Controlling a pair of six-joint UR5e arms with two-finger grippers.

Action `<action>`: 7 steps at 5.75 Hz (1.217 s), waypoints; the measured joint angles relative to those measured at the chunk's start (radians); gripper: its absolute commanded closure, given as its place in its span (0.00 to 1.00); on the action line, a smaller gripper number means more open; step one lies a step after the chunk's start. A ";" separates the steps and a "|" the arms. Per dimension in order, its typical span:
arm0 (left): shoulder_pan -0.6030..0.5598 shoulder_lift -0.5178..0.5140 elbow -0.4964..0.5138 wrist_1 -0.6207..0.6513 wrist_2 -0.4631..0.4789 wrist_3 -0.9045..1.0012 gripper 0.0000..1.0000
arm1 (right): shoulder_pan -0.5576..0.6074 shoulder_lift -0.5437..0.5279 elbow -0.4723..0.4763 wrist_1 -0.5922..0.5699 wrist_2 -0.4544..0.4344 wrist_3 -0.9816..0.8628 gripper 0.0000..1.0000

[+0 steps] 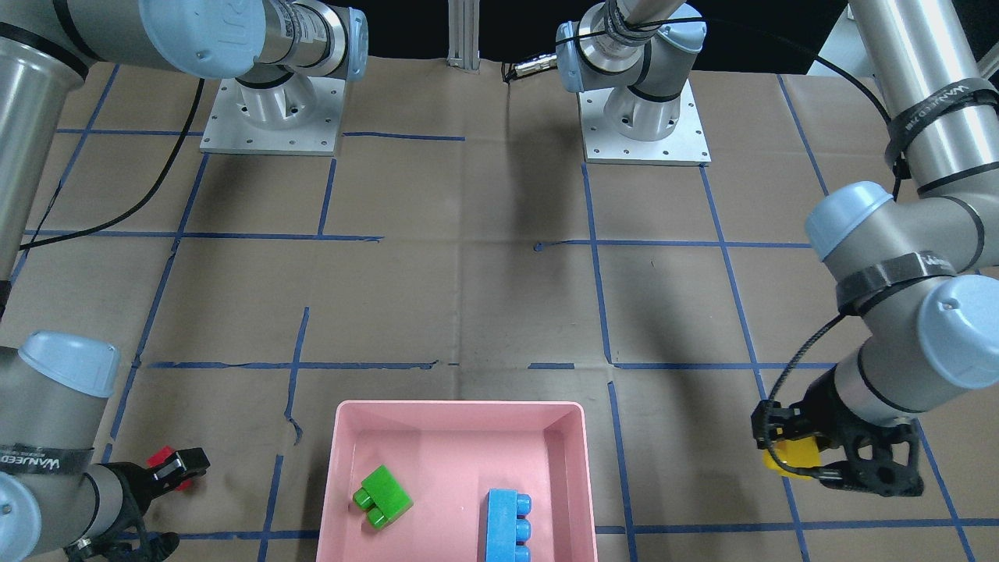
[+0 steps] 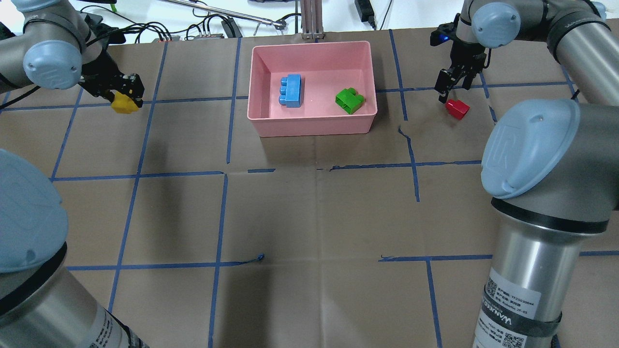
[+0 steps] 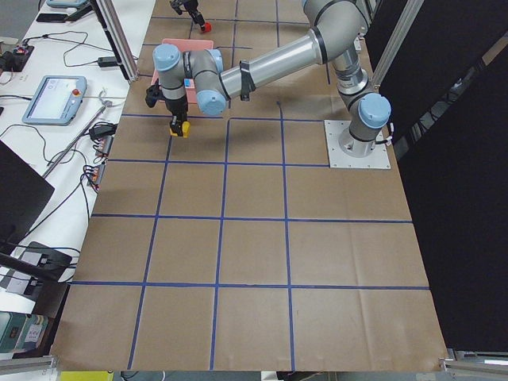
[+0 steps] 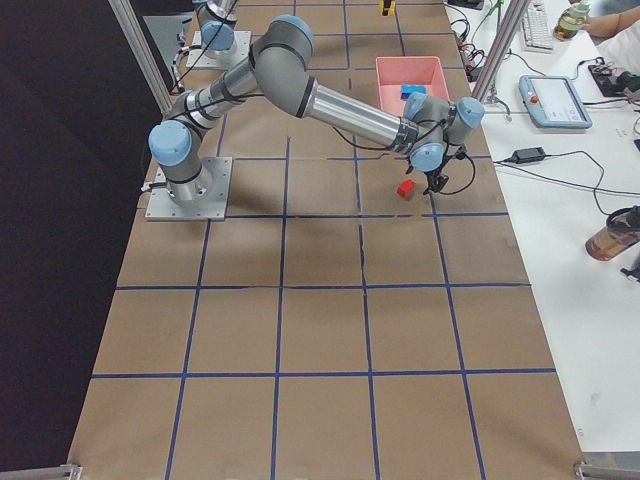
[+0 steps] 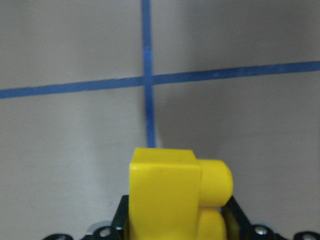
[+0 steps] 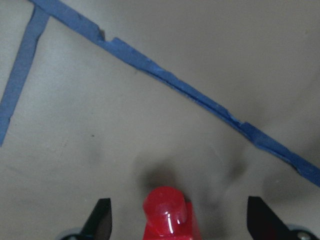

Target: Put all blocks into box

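Note:
The pink box (image 2: 309,46) stands at the far middle of the table and holds the blue block (image 2: 291,90) and the green block (image 2: 349,100). My left gripper (image 2: 128,96) is shut on the yellow block (image 2: 123,104), left of the box and well above the paper; the left wrist view shows the yellow block (image 5: 165,192) between the jaws. My right gripper (image 2: 449,92) is open, right of the box. The red block (image 2: 457,109) stands on the table; the right wrist view shows this red block (image 6: 167,215) between the spread fingers (image 6: 100,217), not touching them.
Brown paper with a blue tape grid (image 2: 227,171) covers the table. The two arm bases (image 1: 269,105) stand at the robot's side. Cables and a metal post (image 2: 312,19) lie beyond the box's far rim. A bench with a teach pendant (image 4: 555,100) runs along the table's far side.

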 measured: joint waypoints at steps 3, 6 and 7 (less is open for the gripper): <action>-0.273 -0.047 0.112 -0.008 -0.038 -0.485 1.00 | 0.000 -0.009 0.020 -0.030 -0.005 -0.003 0.91; -0.361 -0.129 0.141 0.098 -0.090 -0.663 0.00 | 0.000 -0.029 -0.006 -0.035 -0.047 0.007 0.91; -0.368 -0.128 0.137 0.096 -0.090 -0.662 0.00 | 0.001 -0.045 -0.042 -0.031 -0.046 0.056 0.91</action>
